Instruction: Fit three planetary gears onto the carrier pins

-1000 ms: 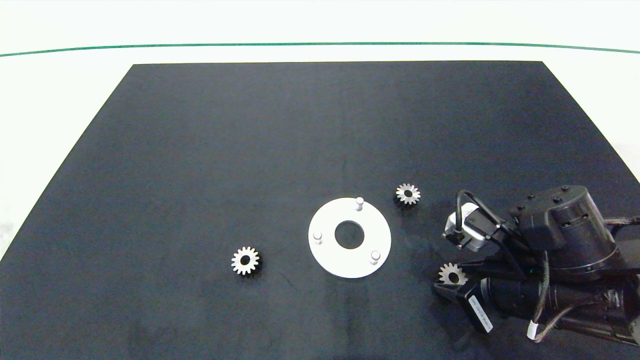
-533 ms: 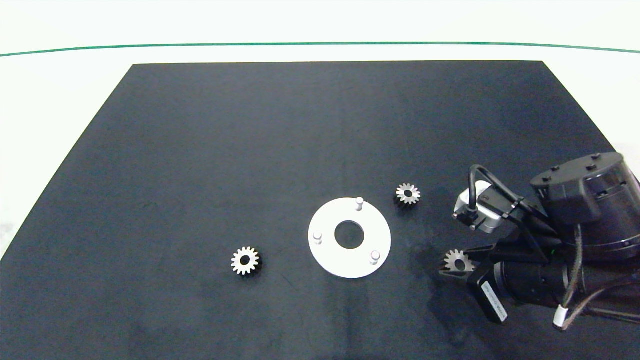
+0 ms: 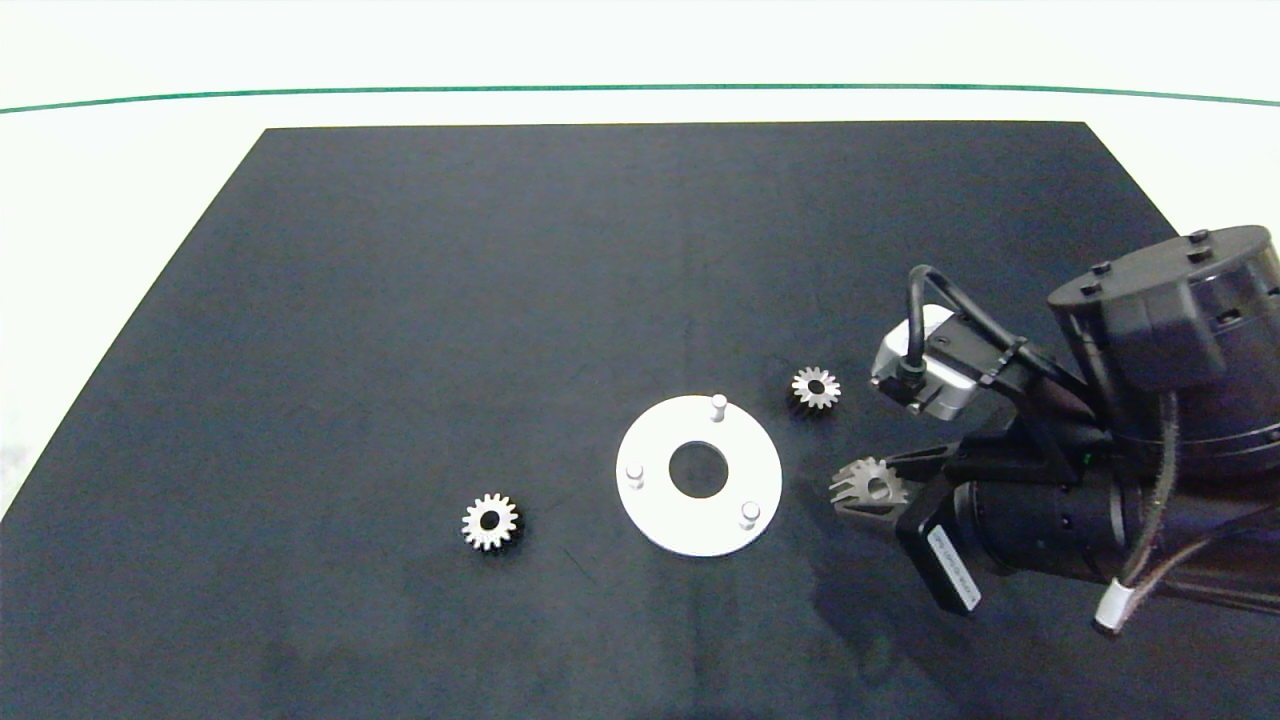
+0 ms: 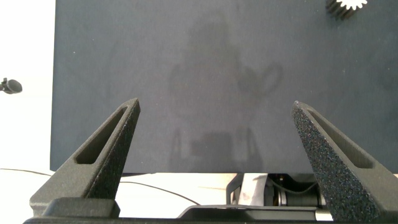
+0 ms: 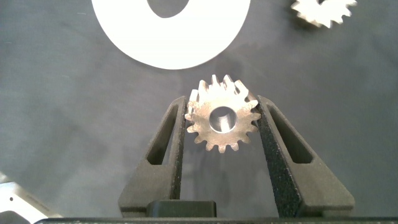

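Observation:
A flat white disc (image 3: 655,495) lies on the black mat, with three carrier pins (image 3: 719,405) standing bare around its centre hole. My right gripper (image 3: 868,488) hovers just right of the disc, shut on one planetary gear (image 5: 221,121) that is lifted and tilted; the disc's edge (image 5: 180,53) shows beyond it. A second planetary gear (image 3: 816,387) lies flat on the mat at the disc's upper right, also seen in the right wrist view (image 5: 323,11). A third gear (image 3: 490,521) lies left of the disc. My left gripper (image 4: 214,134) is open over bare mat, out of the head view.
The black mat (image 3: 500,300) covers most of a white table (image 3: 120,150); a green line runs across the far side. A gear's edge (image 4: 348,6) shows at the corner of the left wrist view. The mat's near edge lies beneath the left gripper.
My right gripper has risen off the mat with the gear and carried it left and farther away, toward the disc. The gear now sits tilted. The other two gears and the disc stayed put.

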Robot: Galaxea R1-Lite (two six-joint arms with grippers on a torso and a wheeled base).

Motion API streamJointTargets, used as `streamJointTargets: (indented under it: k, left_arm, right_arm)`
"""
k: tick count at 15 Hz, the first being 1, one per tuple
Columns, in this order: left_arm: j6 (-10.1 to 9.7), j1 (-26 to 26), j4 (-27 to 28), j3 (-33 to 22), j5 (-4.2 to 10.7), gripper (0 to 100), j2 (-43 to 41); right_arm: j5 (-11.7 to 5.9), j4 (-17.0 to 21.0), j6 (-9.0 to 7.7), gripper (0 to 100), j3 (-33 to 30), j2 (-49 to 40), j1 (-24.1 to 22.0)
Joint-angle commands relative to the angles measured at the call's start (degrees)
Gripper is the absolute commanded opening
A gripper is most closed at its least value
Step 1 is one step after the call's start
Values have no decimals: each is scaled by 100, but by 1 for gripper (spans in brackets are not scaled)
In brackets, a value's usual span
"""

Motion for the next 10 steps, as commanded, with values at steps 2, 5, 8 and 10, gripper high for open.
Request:
streamJointTargets:
  k: [2, 5, 8, 10]
  left_arm:
    - [4, 5, 21, -60, 11, 100, -2]
    - [13, -4, 21, -121, 11, 100, -11]
    - [13, -21, 39, -209, 11, 100, -46]
    - [13, -12, 21, -209, 11, 100, -46]
  right_arm:
    - [-22, -2, -8, 13, -324, 562, 255]
    - [-22, -11, 10, 13, -447, 808, 361]
    - [-22, -11, 10, 13, -570, 949, 396]
    - [-22, -11, 10, 13, -676, 1028, 396]
